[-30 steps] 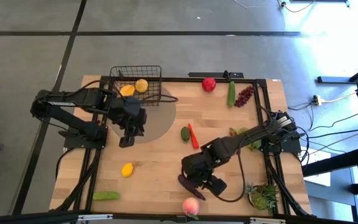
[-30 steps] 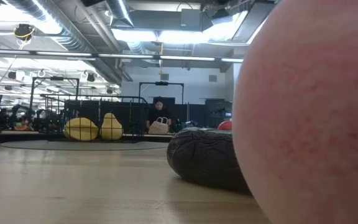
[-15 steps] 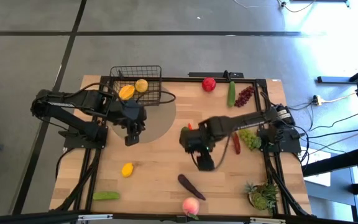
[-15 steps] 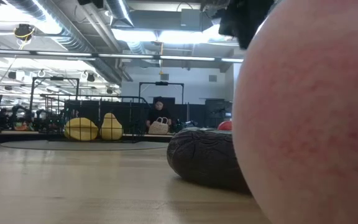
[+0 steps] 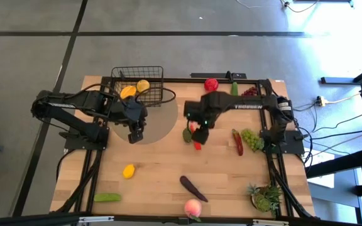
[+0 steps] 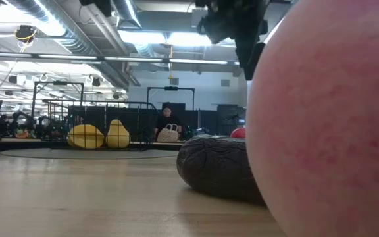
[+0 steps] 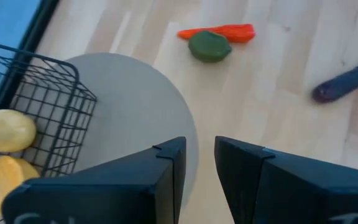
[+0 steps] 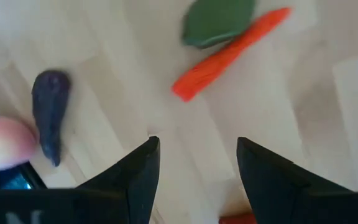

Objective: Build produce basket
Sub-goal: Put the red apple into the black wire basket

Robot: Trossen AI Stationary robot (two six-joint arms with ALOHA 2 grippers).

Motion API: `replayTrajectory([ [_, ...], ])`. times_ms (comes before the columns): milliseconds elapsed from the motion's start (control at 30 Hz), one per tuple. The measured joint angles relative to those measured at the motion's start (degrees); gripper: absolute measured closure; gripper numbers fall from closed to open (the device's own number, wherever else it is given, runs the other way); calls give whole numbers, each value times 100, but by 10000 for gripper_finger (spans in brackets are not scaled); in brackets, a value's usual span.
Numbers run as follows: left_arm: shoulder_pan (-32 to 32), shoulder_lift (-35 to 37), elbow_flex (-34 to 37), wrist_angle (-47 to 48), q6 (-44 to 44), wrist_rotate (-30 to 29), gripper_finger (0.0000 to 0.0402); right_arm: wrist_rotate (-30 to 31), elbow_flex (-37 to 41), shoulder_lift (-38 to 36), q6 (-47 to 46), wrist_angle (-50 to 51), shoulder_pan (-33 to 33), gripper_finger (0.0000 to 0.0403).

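The black wire basket (image 5: pixel 138 85) stands at the table's far left, partly on a grey round mat (image 5: pixel 159 119). It holds an orange mango (image 5: pixel 128 91) and a yellow pear (image 5: pixel 143 86). My left gripper (image 5: pixel 136 134) hovers over the mat beside the basket (image 7: pixel 36 106), narrowly open and empty (image 7: pixel 199 155). My right gripper (image 5: pixel 197 124) is open and empty (image 8: pixel 197 162) above a red chili (image 8: pixel 229 56) and a green piece (image 8: pixel 219 22) at mid-table. The eggplant (image 5: pixel 190 187) and peach (image 5: pixel 193 208) lie near the front edge.
A red apple (image 5: pixel 211 83), cucumber (image 5: pixel 234 88) and dark grapes (image 5: pixel 250 91) lie at the far edge. A second chili (image 5: pixel 237 141) and green grapes (image 5: pixel 251 139) lie at the right. A lemon (image 5: pixel 129 171) and a green pod (image 5: pixel 107 197) lie front left. A potted plant (image 5: pixel 266 198) stands front right.
My right gripper has moved level from over the eggplant near the front edge and swung toward the far edge, ending above the chili and green piece at mid-table. The eggplant stays on the table. My left gripper has shifted slightly toward the far edge.
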State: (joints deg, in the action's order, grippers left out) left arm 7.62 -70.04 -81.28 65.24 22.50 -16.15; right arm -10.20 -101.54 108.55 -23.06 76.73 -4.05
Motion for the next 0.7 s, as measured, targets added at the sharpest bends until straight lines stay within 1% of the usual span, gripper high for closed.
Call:
replayTrajectory([
  [267, -42, 4, 0, -10, 4, -136, 327, 7, 0, 0, -493, -7, -1136, 199],
  [433, -326, 3, 0, -12, 111, -441, 327, 9, 0, 0, -65, -94, -1927, 199],
  [600, -757, 2, 0, -14, 136, -472, 327, 31, 0, 0, -30, -324, -2655, 199],
  [700, -1063, -25, 0, -45, 116, -467, 327, 90, 0, 0, 278, -606, -2983, 199],
])
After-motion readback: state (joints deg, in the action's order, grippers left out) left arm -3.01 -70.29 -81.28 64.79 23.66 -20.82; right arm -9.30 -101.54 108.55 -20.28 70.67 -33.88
